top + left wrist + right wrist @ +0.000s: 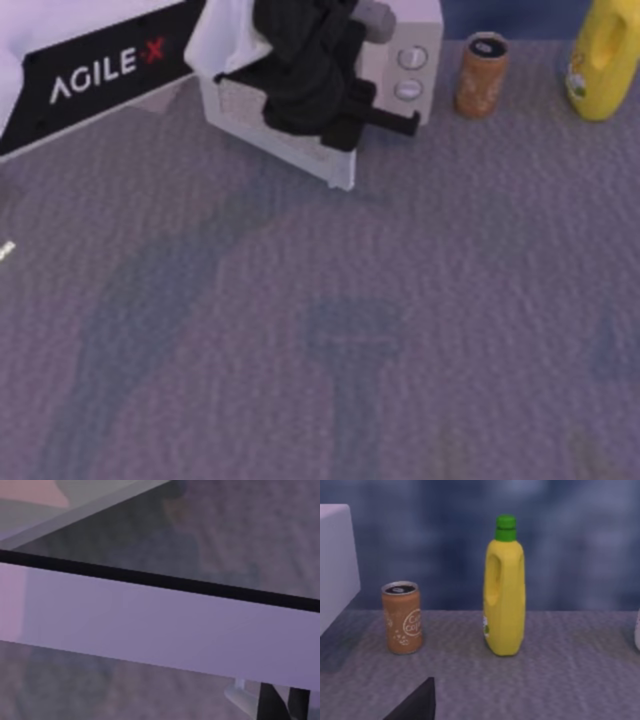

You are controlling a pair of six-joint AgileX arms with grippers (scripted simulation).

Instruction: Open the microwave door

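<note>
Left gripper [385,120], grip unclear, over microwave door [285,135] swung ajar, free edge toward table's right-front.

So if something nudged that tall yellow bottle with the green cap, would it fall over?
Probably easier than the can would. The yellow bottle stands tall on a narrow base, so a push near its green cap would likely tip it. Its smooth sides look slippery. The squat can beside it seems steadier.

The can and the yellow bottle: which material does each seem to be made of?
The can looks like thin metal, with a brown printed wrap and a dark rimmed top. The yellow bottle looks like smooth moulded plastic, with a built-in handle and a green cap.
</note>
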